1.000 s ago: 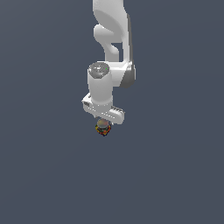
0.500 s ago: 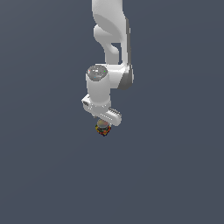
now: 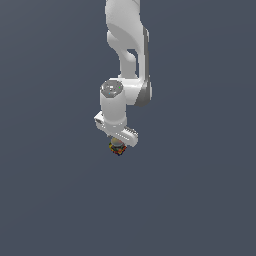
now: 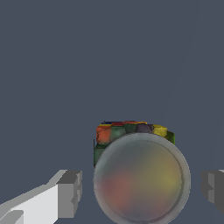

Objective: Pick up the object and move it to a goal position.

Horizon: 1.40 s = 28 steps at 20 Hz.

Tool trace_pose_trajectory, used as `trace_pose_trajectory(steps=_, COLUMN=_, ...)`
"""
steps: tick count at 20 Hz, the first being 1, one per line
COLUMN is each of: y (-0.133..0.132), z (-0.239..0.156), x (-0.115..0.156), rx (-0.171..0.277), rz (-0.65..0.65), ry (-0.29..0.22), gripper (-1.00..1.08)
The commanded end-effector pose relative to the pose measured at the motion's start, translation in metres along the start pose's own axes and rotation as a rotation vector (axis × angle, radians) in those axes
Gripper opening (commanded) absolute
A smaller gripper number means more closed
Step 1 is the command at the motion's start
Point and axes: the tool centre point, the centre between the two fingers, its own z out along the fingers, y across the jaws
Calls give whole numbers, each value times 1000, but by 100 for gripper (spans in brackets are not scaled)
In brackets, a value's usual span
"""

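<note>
Grey rounded cap, blurred, tops the object (image 4: 142, 177); red, orange, yellow and green blocks ring its far edge. Gripper (image 4: 142, 190) spread: object sits between the two fingers (image 4: 70, 192), a gap visible on each side, neither pad touching. Exterior view: object (image 3: 117, 148) directly under the gripper (image 3: 118, 145), white arm (image 3: 125, 60) rising above it.

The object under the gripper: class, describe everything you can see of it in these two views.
The object is a small lump with a round, greyish, glassy-looking top and a dark rim below it patched red, orange, yellow and green. In the exterior view it sits directly under the gripper, far smaller than it. In the wrist view it lies between the two fingers, with a gap on each side, so nothing visibly touches it. What it rests on cannot be told.
</note>
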Motion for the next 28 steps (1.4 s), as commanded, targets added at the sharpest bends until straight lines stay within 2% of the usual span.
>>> trace_pose_trajectory(steps=1, y=1, z=13, x=-1, rx=-1, rz=2, ry=-1, gripper=100)
trace_pose_trajectory(steps=9, y=0, z=31, x=0, rx=-1, rz=3, ry=-1, gripper=100)
trace_pose_trajectory(steps=10, y=0, z=31, x=0, rx=-1, rz=3, ry=-1, gripper=-100)
trace_pose_trajectory(steps=22, y=-1, z=29, x=0, rx=0, rz=2, ry=-1, gripper=-100)
trace_pose_trajectory(steps=28, y=-8, z=16, x=6, rx=0, rz=2, ry=-1, gripper=-100)
